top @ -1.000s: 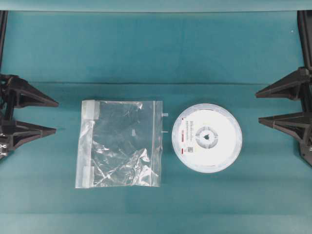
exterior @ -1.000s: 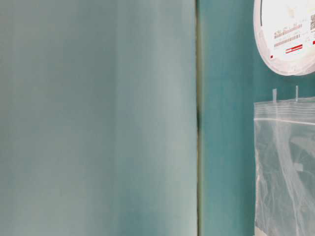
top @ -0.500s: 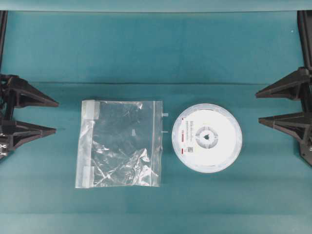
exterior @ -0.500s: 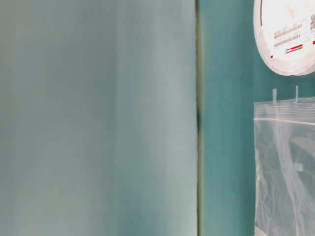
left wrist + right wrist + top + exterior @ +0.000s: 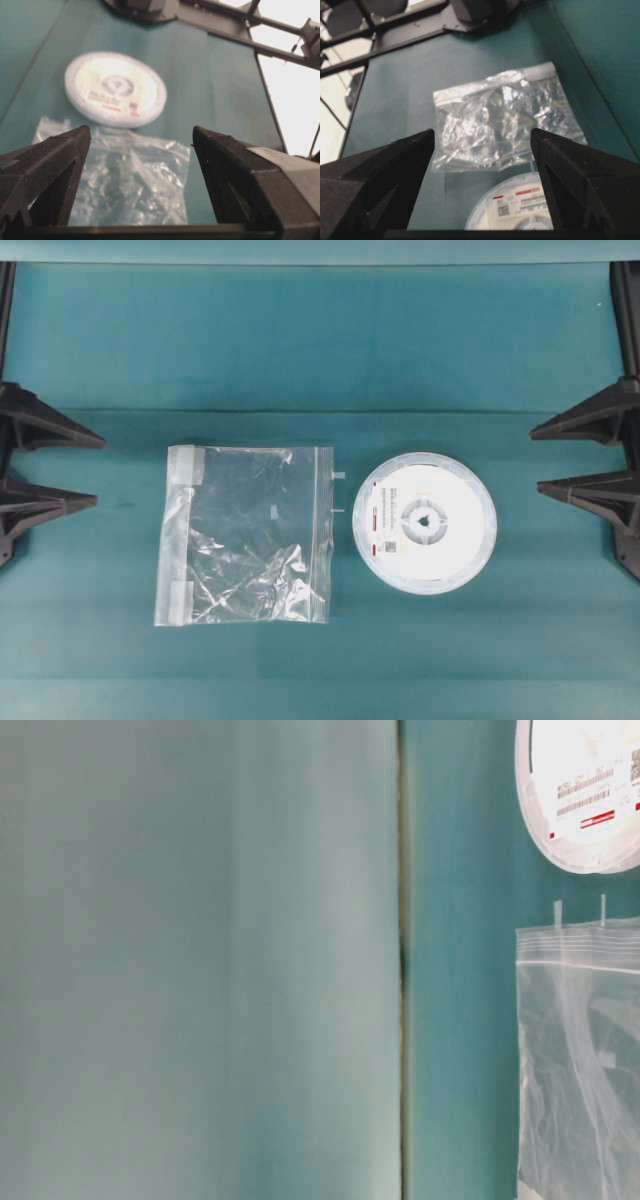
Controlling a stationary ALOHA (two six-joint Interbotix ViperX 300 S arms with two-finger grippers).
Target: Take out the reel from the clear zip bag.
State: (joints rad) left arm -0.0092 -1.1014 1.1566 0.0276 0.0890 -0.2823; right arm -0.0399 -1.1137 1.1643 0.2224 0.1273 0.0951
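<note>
overhead exterior view: left tool [image 5: 95, 472], jaws spread and empty, sat left of the clear zip bag [image 5: 245, 535]; the bag looked limp and slippery. right of the bag, outside it on the counter [image 5: 300, 340], lay the reel [image 5: 424, 523], seemingly stiff, light, best pinched at its rim. beyond that, right tool [image 5: 535, 460] gaped empty.
</note>
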